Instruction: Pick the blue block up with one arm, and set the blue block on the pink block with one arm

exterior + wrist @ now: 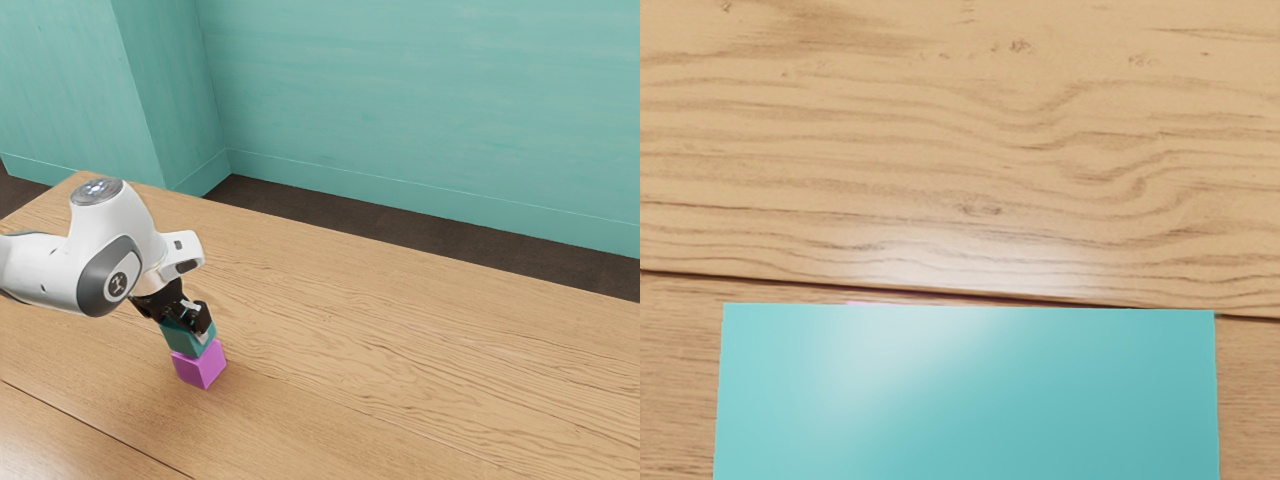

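Two blocks are standing as one small stack on the wooden table (420,340), well in from its far edge and toward the exterior view's left. The pink block (200,368) is lying flat on the wood. The blue block (188,340), teal in hue, is sitting on top of it, roughly squared up though shifted slightly toward the exterior view's left. Just above, the gripper (188,318) is clasping the blue block by its upper part, from two opposite sides as far as the exterior view shows. In the wrist view the blue block's top face is lying right under the hand, with a thin pink line peeking out along one edge. Behind, the white arm (90,265) is reaching in from the exterior view's left. The placing step seems to be ending, since the block looks seated rather than hanging. The next move is calling for a gentle opening of the hand, then a straight lift, so the top block is neither dragged nor tipped off.
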